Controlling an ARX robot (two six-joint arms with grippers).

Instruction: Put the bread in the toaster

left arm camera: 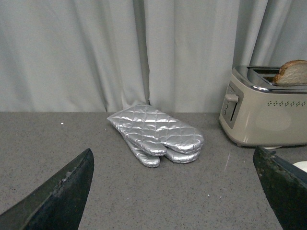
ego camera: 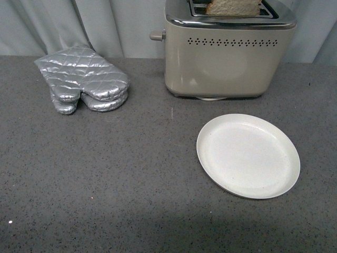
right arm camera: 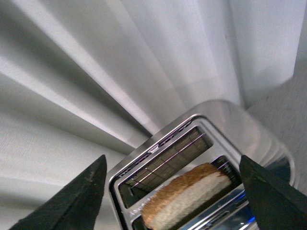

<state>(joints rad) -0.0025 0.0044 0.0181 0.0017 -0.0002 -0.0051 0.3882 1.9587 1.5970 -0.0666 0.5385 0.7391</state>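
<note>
- The counter [ego camera: 105,184] is dark grey and speckled; its near part lies bare in the front view.
- A round white plate [ego camera: 248,156] lies on the counter at the right, just in front of the toaster, and nothing lies on it.
- A silver quilted oven mitt [ego camera: 83,78] lies flat at the left, further back, well apart from the plate. In the left wrist view the same mitt [left arm camera: 156,132] is seen before a pale curtain [left arm camera: 120,52].
- The left pincer [left arm camera: 175,191] stands well above the counter with its two dark fingers [left arm camera: 62,194] spread wide, and nothing is between them.
- The toaster [ego camera: 226,58] stands at the back of the counter, a little right of the middle, close to the curtain, with its knob on the left side and a row of small holes under the chrome top.
- The bread [ego camera: 234,7] stands in one slot of the toaster, with its upper part above the chrome top. From the right wrist view the bread [right arm camera: 187,194] is in the slot, and the second slot beside it is empty.
- The right pincer [right arm camera: 175,191] hangs above the toaster with its fingers [right arm camera: 79,201] spread wide on both sides of the bread, not touching it.
</note>
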